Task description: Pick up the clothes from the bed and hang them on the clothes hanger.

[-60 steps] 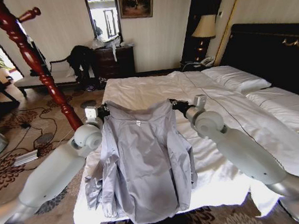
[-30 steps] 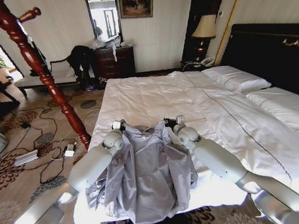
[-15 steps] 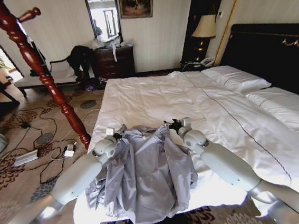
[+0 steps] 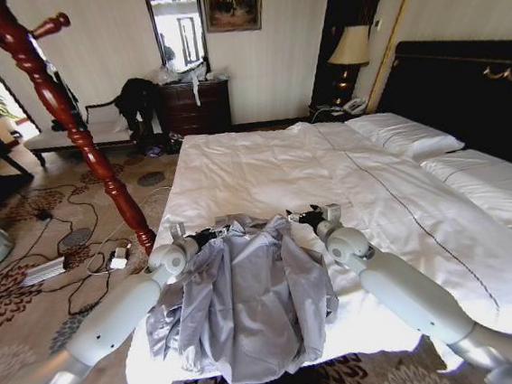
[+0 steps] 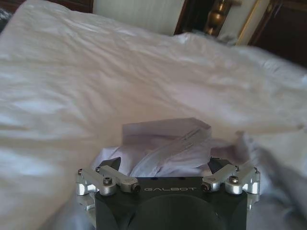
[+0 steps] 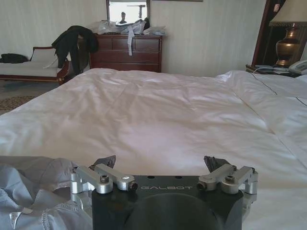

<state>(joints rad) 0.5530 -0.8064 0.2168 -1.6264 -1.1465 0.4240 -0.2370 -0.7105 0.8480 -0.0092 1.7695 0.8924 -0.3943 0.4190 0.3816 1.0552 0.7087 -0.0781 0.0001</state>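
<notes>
1. Clothes (image 4: 248, 302) lying crumpled on the bed (image 4: 263, 169), draped over its near edge.
2. Left gripper (image 4: 208, 236) spread wide around the collar.
3. Right gripper (image 4: 302, 216) spread apart, just beside the shirt.

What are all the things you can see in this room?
Shirt: one, light grey-blue, lying crumpled at the near edge of the bed.
Bed: one, white duvet, dark headboard.
Pillows: two, white, by the headboard.
Wooden post: one, dark red, left of the bed.
Lamp: one, cream shade, far corner.
Dresser: one, dark brown, far wall.
Cables: several, on the patterned carpet.
Left claw: open, around the shirt's collar.
Right claw: open, beside the collar.
</notes>
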